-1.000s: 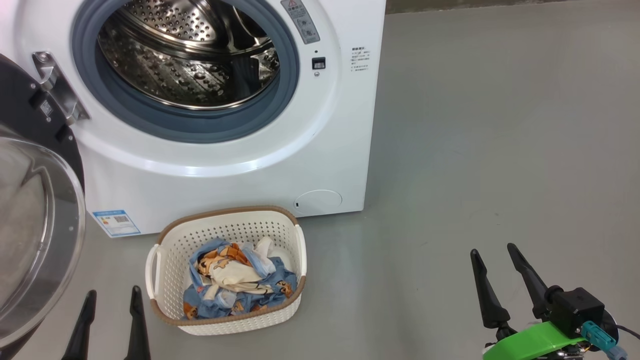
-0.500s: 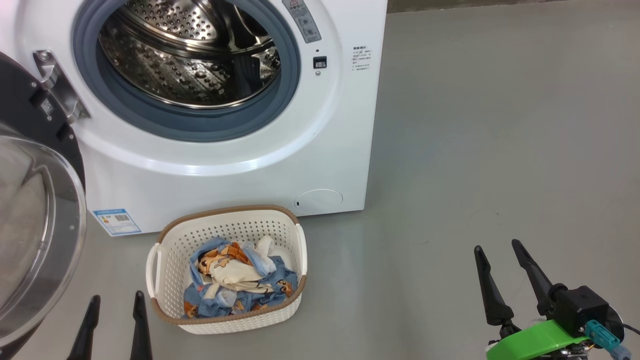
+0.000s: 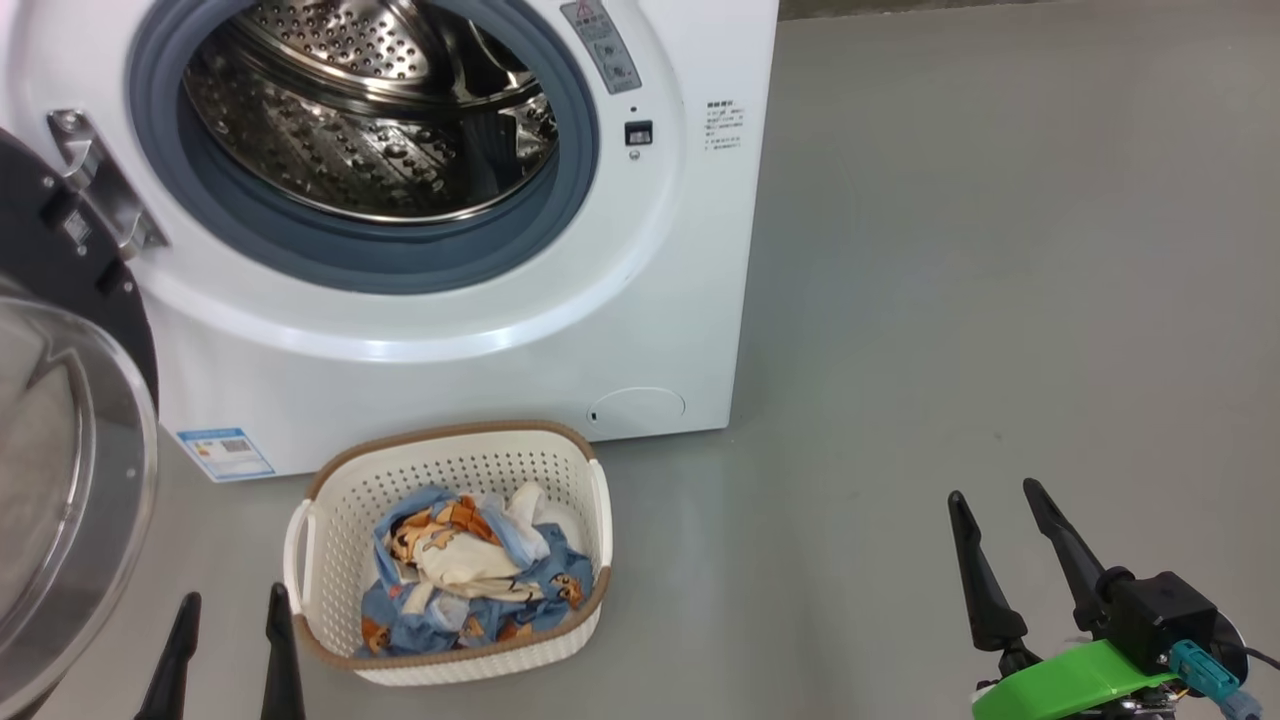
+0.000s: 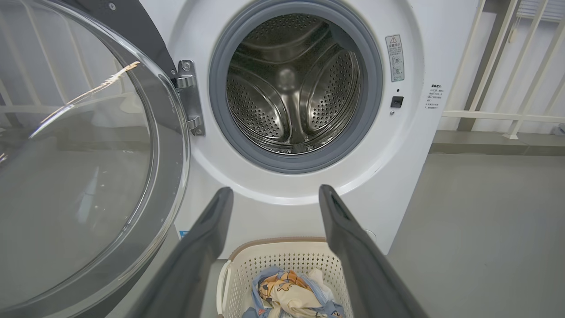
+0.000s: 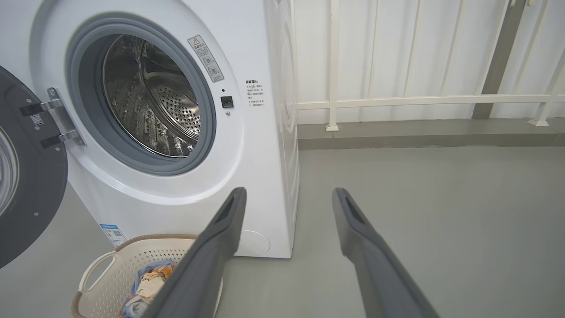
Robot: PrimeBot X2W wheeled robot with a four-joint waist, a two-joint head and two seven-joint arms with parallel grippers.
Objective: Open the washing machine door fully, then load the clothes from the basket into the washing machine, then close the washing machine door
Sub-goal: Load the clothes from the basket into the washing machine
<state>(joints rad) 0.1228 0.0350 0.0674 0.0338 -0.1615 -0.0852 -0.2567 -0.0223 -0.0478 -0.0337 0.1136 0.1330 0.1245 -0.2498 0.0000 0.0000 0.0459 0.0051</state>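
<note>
The door (image 3: 60, 480) stands swung wide on its hinge at the left of the washer (image 3: 660, 330), its glass bowl facing out over the floor (image 3: 1000, 250). The grey-ringed mouth is uncovered and the steel drum (image 3: 380, 130) shows inside. The basket (image 3: 440, 432) sits on the floor just in front of the washer, below the mouth and right of the blue label (image 3: 224, 452). The clothes (image 3: 470, 575) lie bundled inside it. The left claw (image 3: 232, 595) hangs just left of the basket, its 2 fingers apart, released and grasping nothing. The right claw (image 3: 992, 490) hovers well apart to the right over bare floor, also released, 2 fingers spread.
</note>
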